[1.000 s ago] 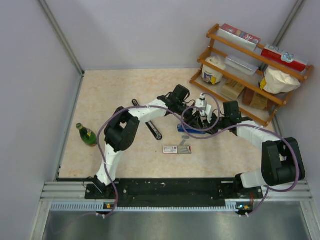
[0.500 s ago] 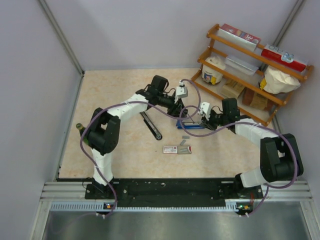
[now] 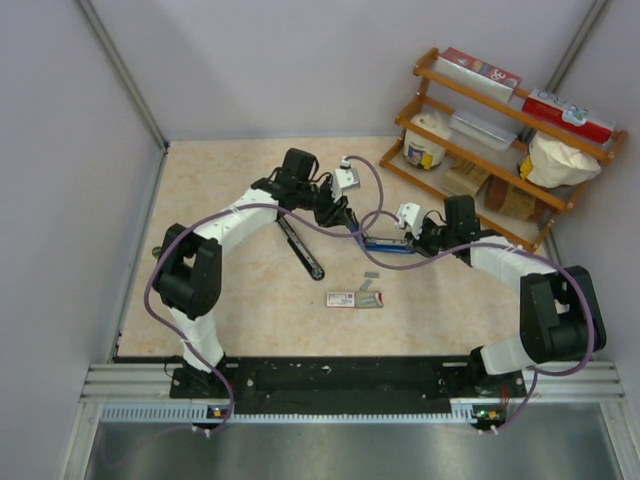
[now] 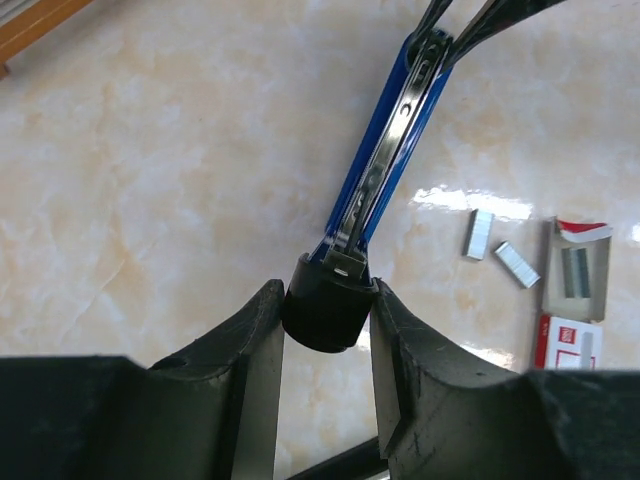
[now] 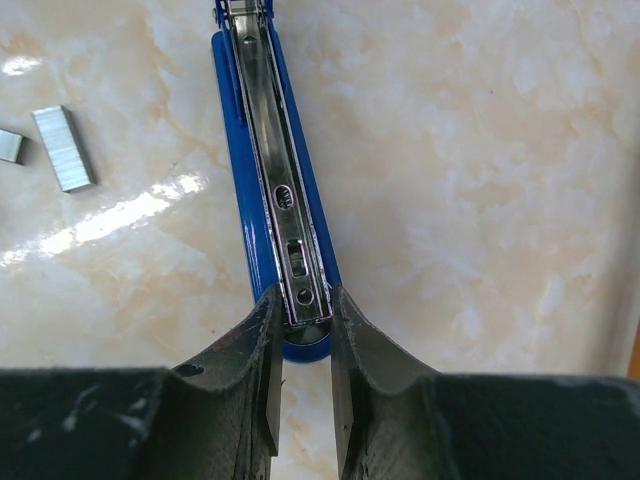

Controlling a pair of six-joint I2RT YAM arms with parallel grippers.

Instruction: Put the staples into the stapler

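The blue stapler [image 3: 386, 243] lies open mid-table, its shiny metal channel [image 5: 275, 170] facing up. My left gripper [image 3: 352, 228] [image 4: 327, 296] is shut on the stapler's black rounded end [image 4: 325, 305]. My right gripper [image 3: 413, 240] [image 5: 302, 300] is shut on the other end of the channel, one finger on each side. Loose staples [image 3: 371, 274] [image 4: 478, 234] [image 5: 63, 148] lie on the table nearer the arm bases. Beside them sits the white-and-red staple box [image 3: 342, 299] [image 4: 562, 342] with its open tray [image 4: 578, 272].
A long black bar [image 3: 300, 248] lies on the table left of the stapler, under my left forearm. A wooden shelf [image 3: 470, 150] with jars, boxes and bags stands at the back right. Grey walls close in the table on the left, back and right.
My left arm has swung left, bringing its gripper from over the stapler's middle to the left end. The stapler sits slightly further back. My right gripper has barely moved.
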